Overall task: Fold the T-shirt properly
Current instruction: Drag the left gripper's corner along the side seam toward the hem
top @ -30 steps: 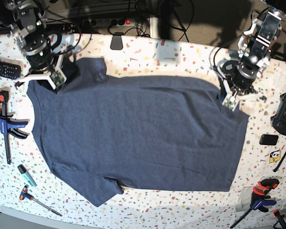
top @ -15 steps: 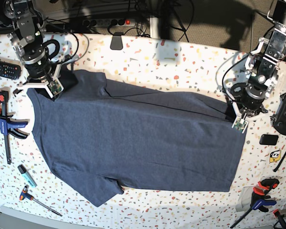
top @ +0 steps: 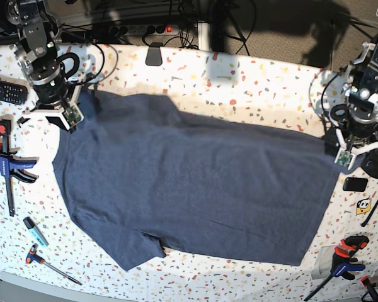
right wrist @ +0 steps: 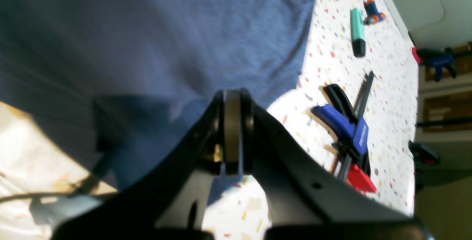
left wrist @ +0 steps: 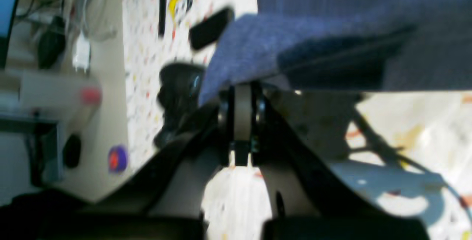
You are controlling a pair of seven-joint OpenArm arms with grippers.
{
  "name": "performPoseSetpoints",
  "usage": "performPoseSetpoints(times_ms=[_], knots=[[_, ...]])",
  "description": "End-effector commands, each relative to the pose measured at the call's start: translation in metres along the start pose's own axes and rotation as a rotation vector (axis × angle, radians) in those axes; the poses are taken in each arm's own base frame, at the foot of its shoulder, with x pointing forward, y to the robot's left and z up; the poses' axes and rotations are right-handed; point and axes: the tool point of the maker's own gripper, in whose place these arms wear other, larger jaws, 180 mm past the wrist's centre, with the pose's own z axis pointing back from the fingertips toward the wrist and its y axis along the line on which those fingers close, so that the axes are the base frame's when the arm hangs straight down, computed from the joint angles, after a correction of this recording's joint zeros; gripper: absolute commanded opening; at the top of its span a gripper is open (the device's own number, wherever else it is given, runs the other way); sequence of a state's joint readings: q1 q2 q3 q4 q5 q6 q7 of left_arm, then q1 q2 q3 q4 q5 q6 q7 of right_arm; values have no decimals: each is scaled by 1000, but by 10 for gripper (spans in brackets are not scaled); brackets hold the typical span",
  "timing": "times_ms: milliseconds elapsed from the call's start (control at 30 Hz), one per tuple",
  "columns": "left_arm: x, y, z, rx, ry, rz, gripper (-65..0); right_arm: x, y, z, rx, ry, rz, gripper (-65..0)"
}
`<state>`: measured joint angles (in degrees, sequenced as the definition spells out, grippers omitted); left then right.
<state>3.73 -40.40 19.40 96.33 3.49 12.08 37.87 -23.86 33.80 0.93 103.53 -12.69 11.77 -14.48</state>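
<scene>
**Hands pinching the T-shirt's far corners**

Both hands, left (top: 344, 157) and right (top: 68, 117), are pressed shut on the T-shirt (top: 195, 189), spread across the tabletop (top: 239, 78). It is flanked by a blue clamp (top: 6, 165), a remote (top: 6, 91) and a black controller (top: 373, 160).

T-shirt (top: 195, 182) on table (top: 239, 75), between grippers.

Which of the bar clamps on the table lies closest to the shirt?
The blue and red clamp at the base view's left edge, just off the T-shirt near its collar end. The other clamp, at the lower right corner, sits clearly farther from the cloth.
</scene>
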Motion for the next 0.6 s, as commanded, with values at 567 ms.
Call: performPoseSetpoints(times_ms=[567], knots=[[71,11,-7,-38,-265,112,-650,8,-5,1,-30,-26,-21,-650]])
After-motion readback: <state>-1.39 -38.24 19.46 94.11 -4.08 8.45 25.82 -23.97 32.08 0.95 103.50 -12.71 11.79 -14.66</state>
